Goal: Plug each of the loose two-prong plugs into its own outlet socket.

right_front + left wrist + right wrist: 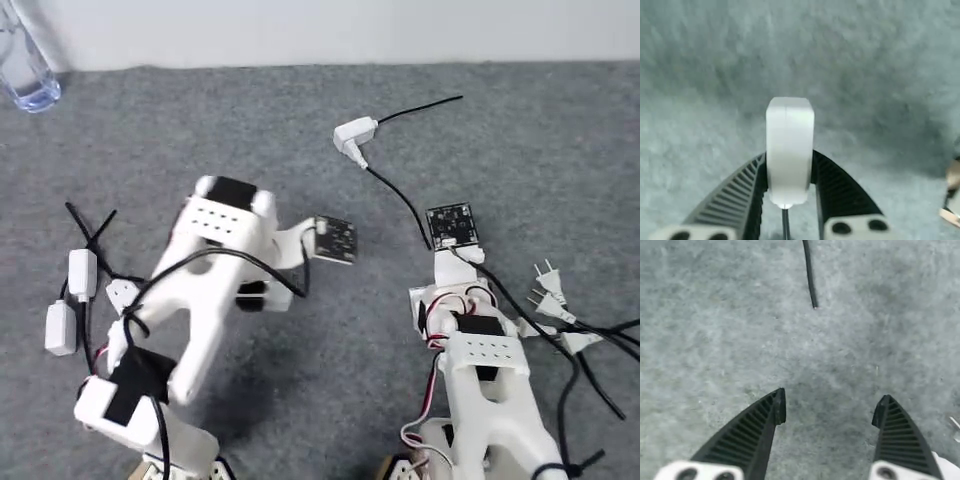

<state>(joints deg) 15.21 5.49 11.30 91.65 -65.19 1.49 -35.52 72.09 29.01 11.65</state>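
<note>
At the table's left side, the left gripper (789,165) is clamped on a white rectangular plastic connector body (790,135), whose long axis points straight out from the fingers. Over the grey felt (715,340), the right gripper (832,400) stands apart. The loose white two-prong plugs (548,287) lie just right of that arm, which is the nearer one.

A clear glass (24,72) stands at the far left corner of the bench (340,390). The bench has a grey, felt-like cover. A white wall (350,30) runs along its far edge.
</note>
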